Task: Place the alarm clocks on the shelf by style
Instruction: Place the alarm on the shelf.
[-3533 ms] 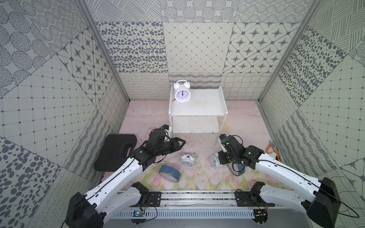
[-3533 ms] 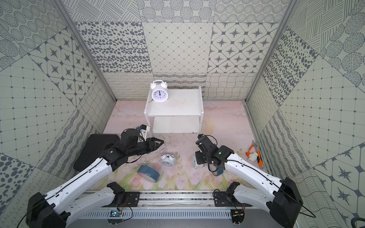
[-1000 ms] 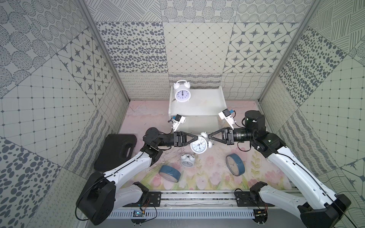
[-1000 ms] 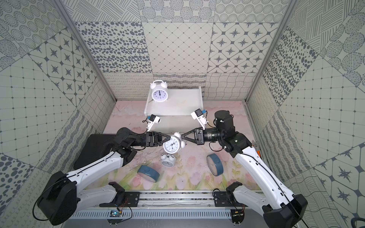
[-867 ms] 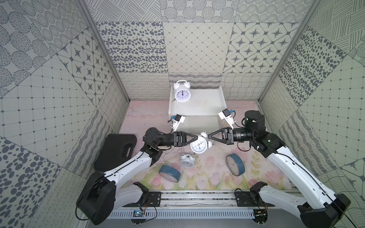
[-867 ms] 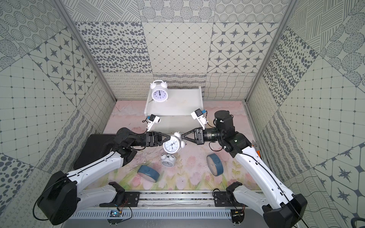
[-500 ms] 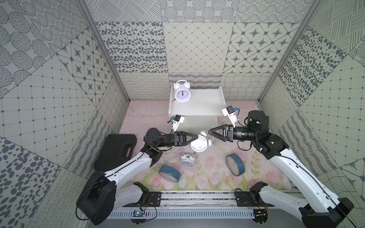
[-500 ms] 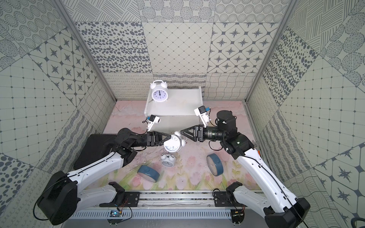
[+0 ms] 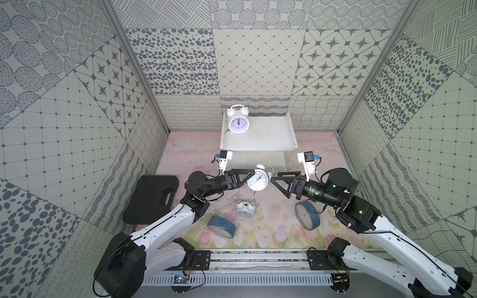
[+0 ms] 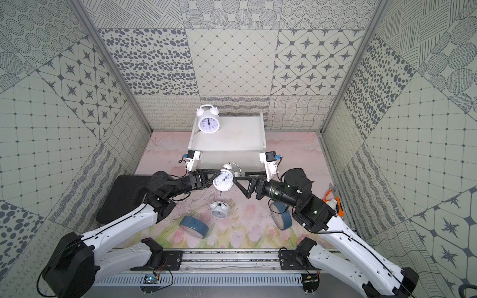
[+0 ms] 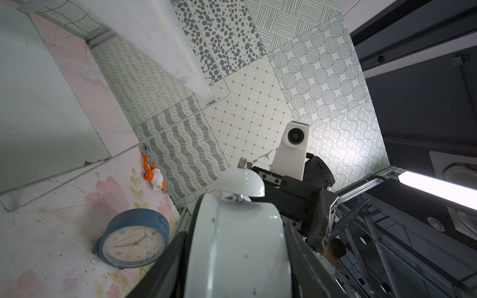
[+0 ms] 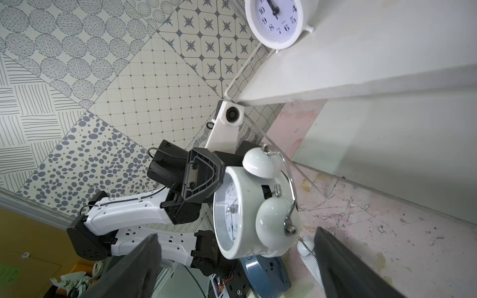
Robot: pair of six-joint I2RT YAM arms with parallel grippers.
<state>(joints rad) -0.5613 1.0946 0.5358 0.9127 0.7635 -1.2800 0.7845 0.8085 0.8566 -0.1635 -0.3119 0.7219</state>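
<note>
Left gripper clamped on a white twin-bell clock, which hangs tilted in the air just in front of the shelf. Right gripper has its jaws apart beside it, not touching. Best next: close the right gripper on the clock and let the left release it, then set the clock feet-down on the shelf's top board beside the matching clock. Look: white case, 2 domed bells, wire handle, white dial.

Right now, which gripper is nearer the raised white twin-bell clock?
Left. The left gripper is clamped on the raised clock, holding it above the mat. The right gripper stands open at the clock's opposite side, not gripping it.
</note>
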